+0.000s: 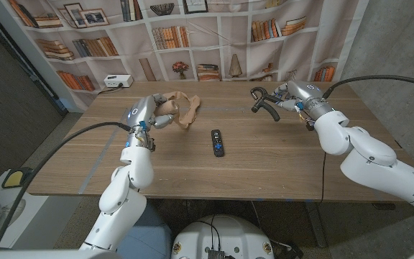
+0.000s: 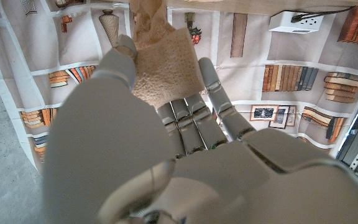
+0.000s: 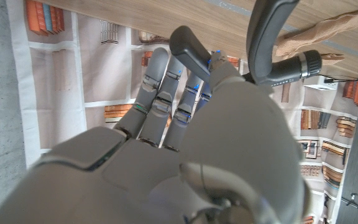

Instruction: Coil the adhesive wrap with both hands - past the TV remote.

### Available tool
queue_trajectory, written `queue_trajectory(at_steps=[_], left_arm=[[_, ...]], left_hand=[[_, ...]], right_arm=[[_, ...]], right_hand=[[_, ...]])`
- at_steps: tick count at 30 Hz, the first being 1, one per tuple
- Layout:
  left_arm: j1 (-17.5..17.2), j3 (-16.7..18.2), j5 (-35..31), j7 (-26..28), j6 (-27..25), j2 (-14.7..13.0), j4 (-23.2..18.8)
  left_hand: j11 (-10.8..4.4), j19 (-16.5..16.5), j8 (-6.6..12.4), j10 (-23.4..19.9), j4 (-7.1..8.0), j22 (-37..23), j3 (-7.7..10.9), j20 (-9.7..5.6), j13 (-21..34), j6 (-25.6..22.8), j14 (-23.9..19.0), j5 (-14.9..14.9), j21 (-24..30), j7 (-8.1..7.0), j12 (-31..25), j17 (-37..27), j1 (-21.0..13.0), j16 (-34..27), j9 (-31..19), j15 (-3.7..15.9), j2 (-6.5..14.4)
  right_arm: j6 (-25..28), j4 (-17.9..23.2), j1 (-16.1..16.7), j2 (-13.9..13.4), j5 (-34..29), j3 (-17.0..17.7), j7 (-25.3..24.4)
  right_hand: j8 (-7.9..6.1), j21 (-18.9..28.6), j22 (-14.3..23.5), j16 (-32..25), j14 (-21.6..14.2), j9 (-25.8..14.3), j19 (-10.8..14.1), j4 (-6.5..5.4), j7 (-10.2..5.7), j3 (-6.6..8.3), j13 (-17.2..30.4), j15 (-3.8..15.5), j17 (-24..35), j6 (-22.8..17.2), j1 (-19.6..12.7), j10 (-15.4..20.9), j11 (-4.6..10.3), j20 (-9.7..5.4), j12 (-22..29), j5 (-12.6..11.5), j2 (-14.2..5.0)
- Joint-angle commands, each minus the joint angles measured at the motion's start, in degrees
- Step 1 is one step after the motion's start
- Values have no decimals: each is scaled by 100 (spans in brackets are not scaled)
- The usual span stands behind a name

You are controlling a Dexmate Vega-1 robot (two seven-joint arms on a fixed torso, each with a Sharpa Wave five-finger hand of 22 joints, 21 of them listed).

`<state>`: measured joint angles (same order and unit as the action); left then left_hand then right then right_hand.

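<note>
The near strip of the wooden table (image 1: 192, 183) is bare plank, smooth and pale brown, with open room along its front edge between the two white arms. Farther in, near the middle, lies the TV remote (image 1: 218, 142), a small black slab with rounded ends and a blue spot near its near end, lying roughly lengthwise away from the robot and touched by nothing.

Beyond it and to the robot's left hangs the adhesive wrap (image 1: 183, 110), a tan, crinkled band loosely looped and twisted above the wood. The left hand (image 1: 158, 112) is at its left end. In the left wrist view the left hand (image 2: 166, 124) has its fingers (image 2: 213, 87) extended and its thumb raised, with a piece of the fuzzy, woven-looking wrap (image 2: 160, 68) between them; it appears pinched there, though the actual contact is hidden behind the palm.

On the robot's right, at about the same depth, a dark grey hand exerciser (image 1: 263, 102) with curved, smooth handles and a coiled top is held up in the right hand (image 1: 287, 95). In the right wrist view the right hand (image 3: 185, 124) has its fingers curled up against one handle of the exerciser (image 3: 272, 43), gripping it.

A clear stretch of wood shows between wrap and exerciser. Past the far edge, a white power box (image 1: 118, 81) sits at the left corner before a bookshelf-printed backdrop (image 1: 214, 36).
</note>
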<state>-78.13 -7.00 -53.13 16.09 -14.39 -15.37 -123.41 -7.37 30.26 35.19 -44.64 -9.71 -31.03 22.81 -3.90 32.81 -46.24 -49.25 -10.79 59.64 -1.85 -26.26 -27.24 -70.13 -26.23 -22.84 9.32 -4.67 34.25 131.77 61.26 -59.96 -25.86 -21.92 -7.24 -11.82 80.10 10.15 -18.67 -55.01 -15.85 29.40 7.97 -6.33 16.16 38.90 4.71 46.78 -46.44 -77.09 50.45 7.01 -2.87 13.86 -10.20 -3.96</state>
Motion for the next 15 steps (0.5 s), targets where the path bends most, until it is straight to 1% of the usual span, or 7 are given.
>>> queue_trajectory(at_steps=[1,9,15], left_arm=[[199,-53,170,291,35,10,78],[347,-110,208,331,-17,49,119],[467,-135,288,396,38,49,195]], left_hand=[[22,-38,13,-41,24,12,18,-4,36,-19,-439,-8,46,-30,21,-31,-1160,13,-289,398,1197],[15,-59,18,-52,25,44,21,-9,39,-22,-443,-9,99,-29,43,-62,-1159,30,-281,402,1193],[18,-66,22,-59,23,65,26,-10,36,-18,-445,-10,129,-23,57,-76,-1162,43,-282,401,1190]], right_arm=[[-188,38,-121,22,-105,-191,107],[-290,32,-94,33,-112,-181,114],[-359,49,-96,23,-163,-232,167]], right_hand=[[-21,43,7,-44,-390,-28,-8,127,-2,732,28,890,21,-34,-202,74,54,-691,10,-37,-215],[-25,54,7,-39,-392,-29,-15,126,2,734,29,888,22,-44,-202,84,46,-691,8,-37,-217],[-20,63,6,-27,-386,-30,-25,126,-6,736,29,889,17,-33,-202,86,53,-688,3,-37,-216]])
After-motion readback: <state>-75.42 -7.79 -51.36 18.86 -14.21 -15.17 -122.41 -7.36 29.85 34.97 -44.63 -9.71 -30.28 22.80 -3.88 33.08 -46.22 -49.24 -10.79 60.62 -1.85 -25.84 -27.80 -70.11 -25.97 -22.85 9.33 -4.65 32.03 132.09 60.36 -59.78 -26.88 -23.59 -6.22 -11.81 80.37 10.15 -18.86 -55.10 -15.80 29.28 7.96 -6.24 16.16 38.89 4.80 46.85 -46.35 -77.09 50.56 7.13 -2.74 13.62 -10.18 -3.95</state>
